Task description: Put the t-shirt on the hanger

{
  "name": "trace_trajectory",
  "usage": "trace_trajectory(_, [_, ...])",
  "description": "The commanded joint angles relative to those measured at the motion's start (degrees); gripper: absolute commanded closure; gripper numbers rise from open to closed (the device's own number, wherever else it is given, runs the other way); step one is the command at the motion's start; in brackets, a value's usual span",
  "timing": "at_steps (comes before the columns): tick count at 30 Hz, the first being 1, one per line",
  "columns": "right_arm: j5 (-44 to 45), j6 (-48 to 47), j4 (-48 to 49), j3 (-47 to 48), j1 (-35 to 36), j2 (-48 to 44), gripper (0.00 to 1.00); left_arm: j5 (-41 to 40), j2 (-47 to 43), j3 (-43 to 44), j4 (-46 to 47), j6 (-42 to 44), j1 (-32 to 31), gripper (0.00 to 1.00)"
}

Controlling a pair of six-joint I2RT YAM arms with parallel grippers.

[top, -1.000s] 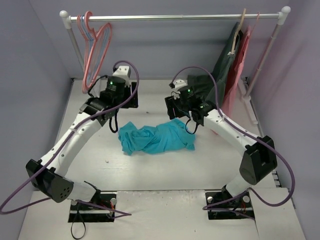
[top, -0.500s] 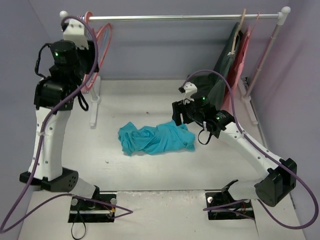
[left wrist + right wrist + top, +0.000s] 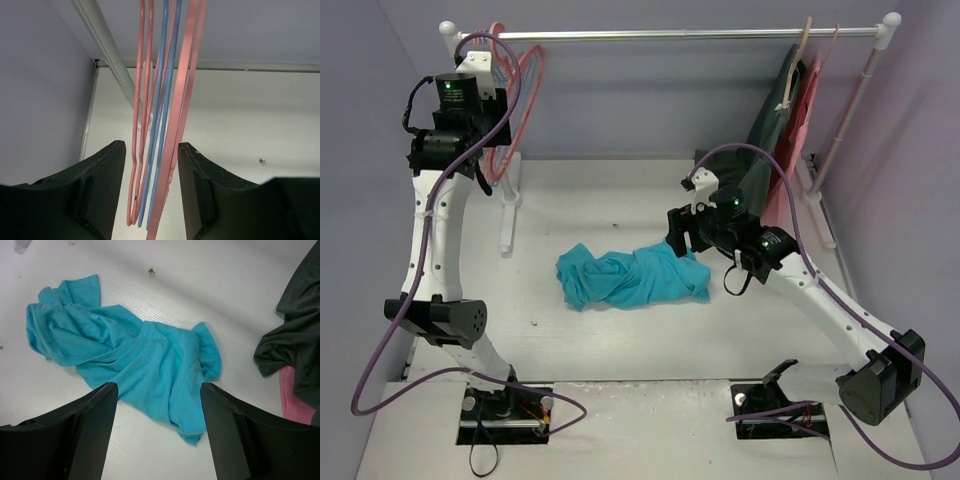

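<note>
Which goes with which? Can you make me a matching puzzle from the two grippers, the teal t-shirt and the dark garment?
1. t-shirt
2. left gripper
3. right gripper
4. dark garment

a. open, above the t-shirt
b. hanging at the rail's right end
c. crumpled on the table
d. open around the hangers

Pairs: 1-c, 2-d, 3-a, 4-b.

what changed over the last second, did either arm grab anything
The left gripper moved higher and across to the left end of the rail; it is open, with the pink hanger and blue hanger showing between its fingers. The right gripper shifted a little, open above the t-shirt. Nothing was grabbed; the t-shirt lies crumpled where it was.
</note>
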Motion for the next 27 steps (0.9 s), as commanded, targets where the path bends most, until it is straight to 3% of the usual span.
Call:
trace_trajectory(1, [-0.4, -0.9, 2.4, 0.0, 0.2, -0.6, 0.32, 3.0, -2.6, 1.1, 2.2, 0.6, 0.1, 0.55])
trace_trajectory(4, [-0.6, -0.6, 2.8, 0.2, 0.3, 0.1, 0.32, 3.8, -2.3, 0.4, 2.1, 0.8, 0.1, 0.56])
trace_trajectory(20, [-0.6, 0.1, 3.7, 0.9, 0.3, 3.6, 0.32, 6.7, -3.3, -1.5, 4.0, -0.2, 0.0, 0.99])
trace_trajectory(27, [-1.2, -0.1, 3.2, 1.8, 0.3, 5.2, 0.32, 6.8, -2.6, 1.0, 6.0, 0.0, 0.0, 1.0])
